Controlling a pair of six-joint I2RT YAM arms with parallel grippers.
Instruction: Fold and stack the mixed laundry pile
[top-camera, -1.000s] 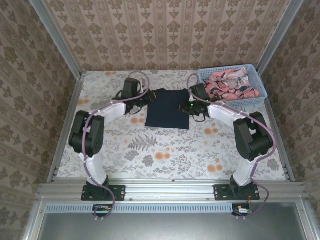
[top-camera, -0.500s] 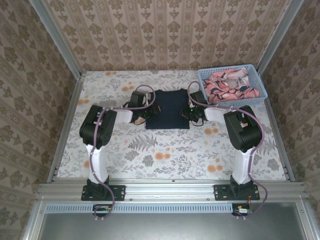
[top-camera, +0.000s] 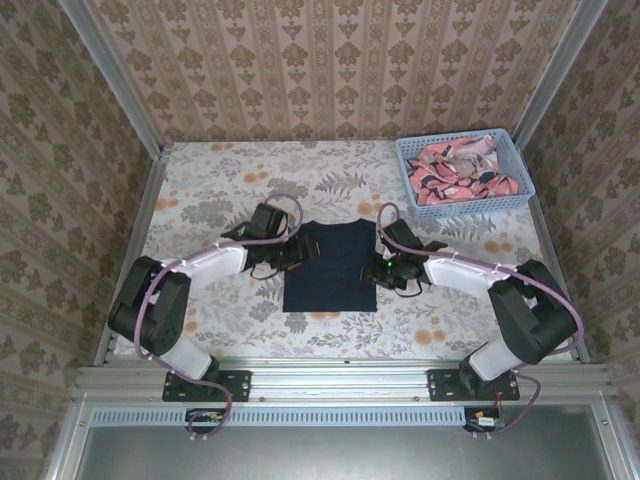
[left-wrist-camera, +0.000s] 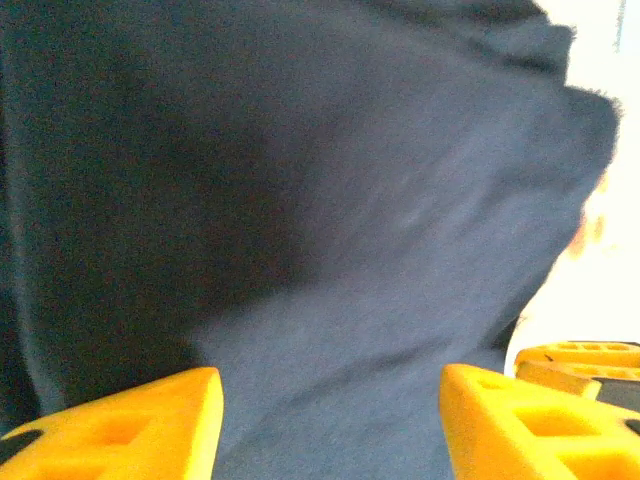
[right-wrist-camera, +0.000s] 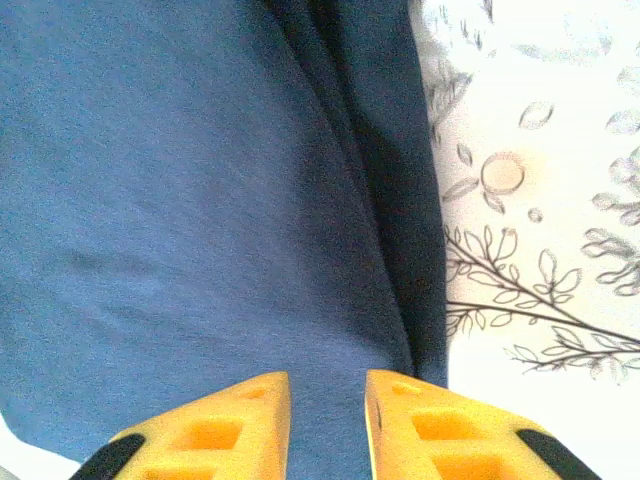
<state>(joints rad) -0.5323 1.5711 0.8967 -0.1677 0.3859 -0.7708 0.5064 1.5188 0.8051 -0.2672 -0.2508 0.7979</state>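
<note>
The dark navy T-shirt (top-camera: 330, 265) lies folded into a flat rectangle on the floral table, mid-way between the two arms. My left gripper (top-camera: 291, 255) rests at its left edge. In the left wrist view its yellow fingers (left-wrist-camera: 150, 420) stand wide apart over the cloth (left-wrist-camera: 350, 200), so the left gripper (left-wrist-camera: 330, 400) is open. My right gripper (top-camera: 381, 268) sits at the shirt's right edge. In the right wrist view the right gripper (right-wrist-camera: 327, 385) shows a narrow gap above the folded edge (right-wrist-camera: 200, 200), open with nothing pinched. The pink patterned garment (top-camera: 460, 165) lies in the basket.
The light blue lattice basket (top-camera: 465, 207) stands at the back right corner. Patterned walls and metal rails enclose the table (top-camera: 230, 190). Floral tablecloth (right-wrist-camera: 540, 200) shows right of the shirt's edge in the right wrist view.
Both arms drew back toward the near edge, pulling the shirt with them so it now lies closer and longer. Both grippers were shut on the cloth and have let go.
</note>
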